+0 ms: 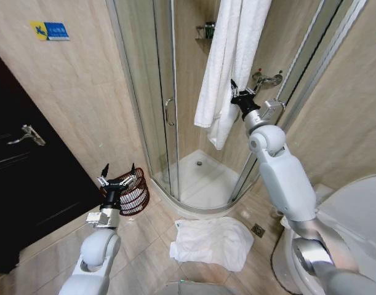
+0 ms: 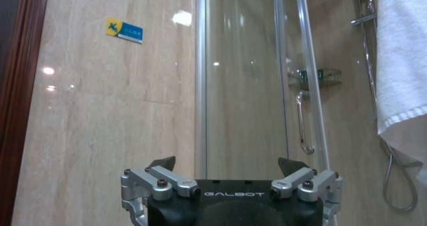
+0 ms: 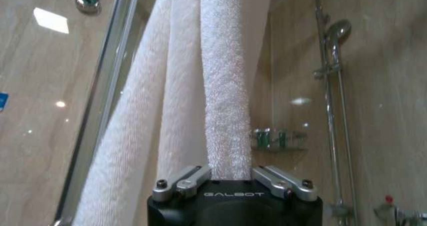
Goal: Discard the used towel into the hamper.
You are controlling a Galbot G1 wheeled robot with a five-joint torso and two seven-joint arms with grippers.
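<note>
**Right hand clamped on the hanging towel, hamper waiting by the left**

From the head camera, the right arm reaches up and forward to the shower enclosure, and the right hand is pinched into the lower part of the white towel that hangs down over the top of the glass. The grip sits low on the cloth, which looks like a sensible place for pulling the towel down and off. The hamper stands on the tiled floor against the wall, just beside the shower base. The left hand hovers right in front of the hamper with its fingers spread and nothing in them; it seems to be parked there, clear of the towel work. A second white cloth lies flat on the floor before the shower, well apart from both hands.

In the left wrist view, the left hand faces the beige wall and the glass door, its two fingertips wide apart and empty. An edge of the hanging towel shows beyond the glass.

In the right wrist view, the right hand is closed on a thick vertical fold of the towel, which rises straight out from between the fingers. The cloth is taut, so it appears to bear on its support above. The shower head and rail stand behind.
</note>
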